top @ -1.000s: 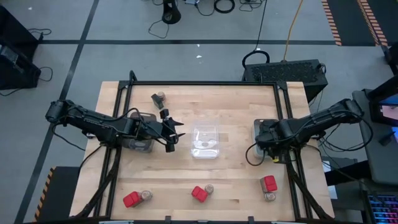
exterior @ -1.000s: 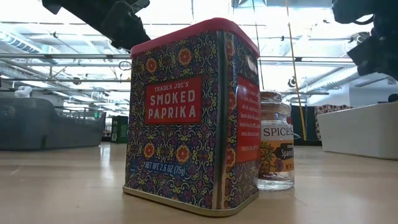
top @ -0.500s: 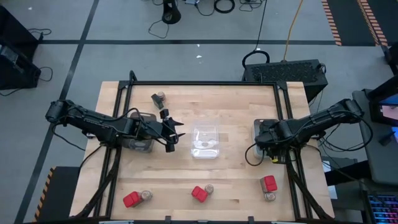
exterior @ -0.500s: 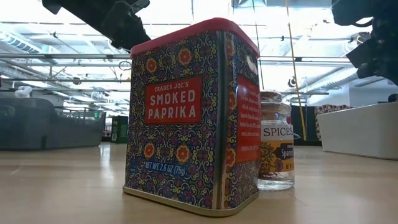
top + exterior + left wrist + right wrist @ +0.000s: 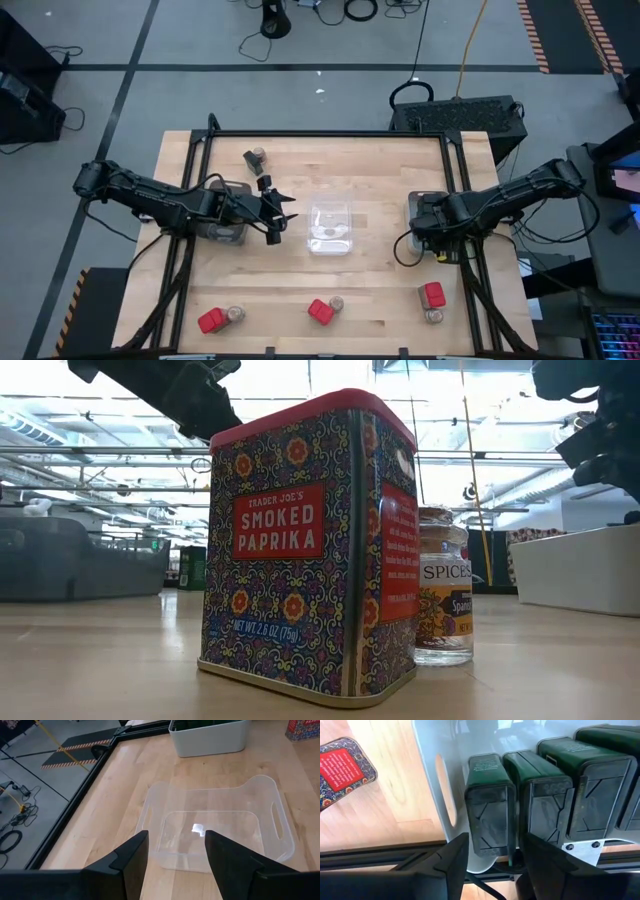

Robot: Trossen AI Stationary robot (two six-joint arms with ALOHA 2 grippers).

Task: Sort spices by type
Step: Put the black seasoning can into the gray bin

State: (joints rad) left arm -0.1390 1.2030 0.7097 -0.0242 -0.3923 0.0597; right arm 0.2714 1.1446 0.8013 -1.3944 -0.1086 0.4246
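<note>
The pale wooden table fills the middle of the high view, with the two dark arms reaching in from its left and right edges. At the centre sits a clear plastic tray, empty; a grey tray lies left of centre under the left arm, and a white tray at the right edge holds a row of dark green-black boxes standing side by side. The left gripper hovers just left of the clear tray, fingers parted around nothing. The right gripper hangs over the white tray with its fingers spread either side of one dark box; whether they touch it I cannot tell. Along the bottom of the frame stand three bright red boxes, each with a small round brownish jar just beside it. Near the upper left, another black box and jar sit together.
</note>
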